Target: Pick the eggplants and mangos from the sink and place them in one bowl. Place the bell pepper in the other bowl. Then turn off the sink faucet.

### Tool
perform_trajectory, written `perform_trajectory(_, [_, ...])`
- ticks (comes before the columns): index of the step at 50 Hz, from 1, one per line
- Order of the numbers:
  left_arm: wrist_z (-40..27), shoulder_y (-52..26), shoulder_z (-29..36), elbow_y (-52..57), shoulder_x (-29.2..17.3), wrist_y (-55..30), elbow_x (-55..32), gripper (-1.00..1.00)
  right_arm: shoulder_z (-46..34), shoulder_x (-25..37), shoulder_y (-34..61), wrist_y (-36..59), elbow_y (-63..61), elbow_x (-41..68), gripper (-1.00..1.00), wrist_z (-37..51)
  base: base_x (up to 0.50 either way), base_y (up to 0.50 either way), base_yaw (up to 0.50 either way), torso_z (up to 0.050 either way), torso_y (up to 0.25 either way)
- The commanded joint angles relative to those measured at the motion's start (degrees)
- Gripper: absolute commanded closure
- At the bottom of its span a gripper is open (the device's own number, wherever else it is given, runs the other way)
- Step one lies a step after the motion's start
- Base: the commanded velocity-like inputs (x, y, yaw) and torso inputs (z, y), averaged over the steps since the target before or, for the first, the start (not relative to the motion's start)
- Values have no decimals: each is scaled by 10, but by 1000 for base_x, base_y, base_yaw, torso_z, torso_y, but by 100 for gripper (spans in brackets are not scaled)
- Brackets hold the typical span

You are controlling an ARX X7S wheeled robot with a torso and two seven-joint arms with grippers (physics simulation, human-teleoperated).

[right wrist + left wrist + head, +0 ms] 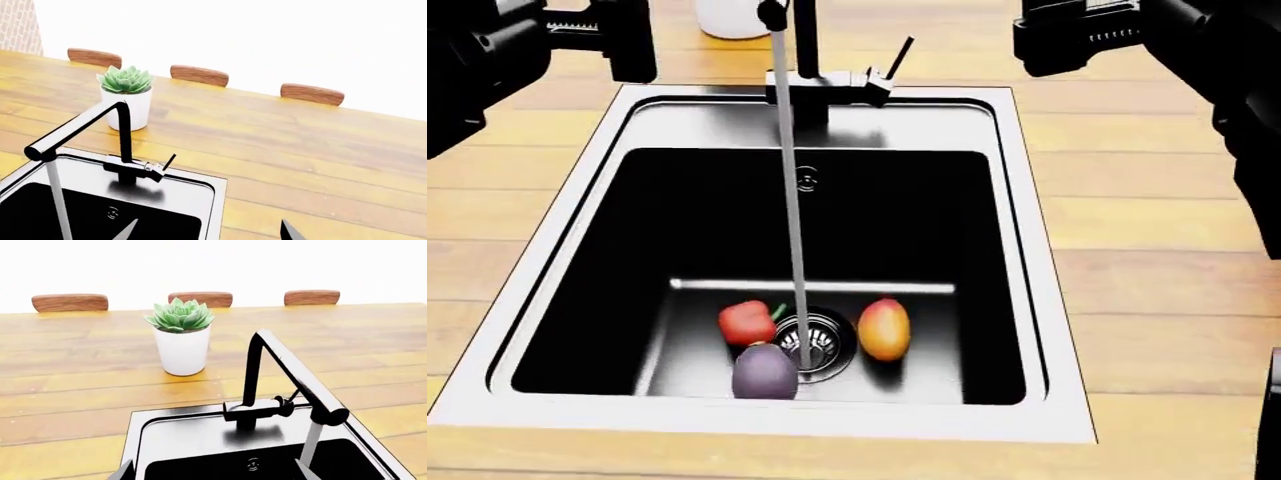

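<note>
From the head we look steeply down into the sink, close, with its floor and drain in the lower part. Our two wrist cameras sit above the near counter, one at each side, and look forward and slightly down across the wooden top. All three views share the sink faucet and the potted plant.

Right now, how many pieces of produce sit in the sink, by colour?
Purple: 1, the eggplant
Red: 1, the bell pepper
Orange-yellow: 1, the mango
Total: 3, all on the sink floor around the drain, with water running from the faucet.
</note>
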Motion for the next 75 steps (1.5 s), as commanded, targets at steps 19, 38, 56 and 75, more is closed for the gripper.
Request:
perform_trajectory(19, [38, -51, 26, -138, 16, 68, 23, -100, 4, -2, -16, 9, 7, 9, -100, 6, 500, 0, 0, 0, 1])
perform_trajectory(38, [44, -34, 39, -129, 8, 57, 27, -100, 22, 5, -33, 24, -11, 20, -100, 14, 359, 0, 0, 0, 1])
perform_trajectory(56, [-72, 235, -103, 525, -99, -412, -129, -100, 21, 2, -43, 37, -22, 34, -100, 9, 0, 0, 0, 0, 0])
perform_trajectory(75, [-520, 354, -105, 563, -126, -428, -707, -100, 28, 9, -61, 55, -48, 44, -100, 16, 0, 0, 0, 0, 0])
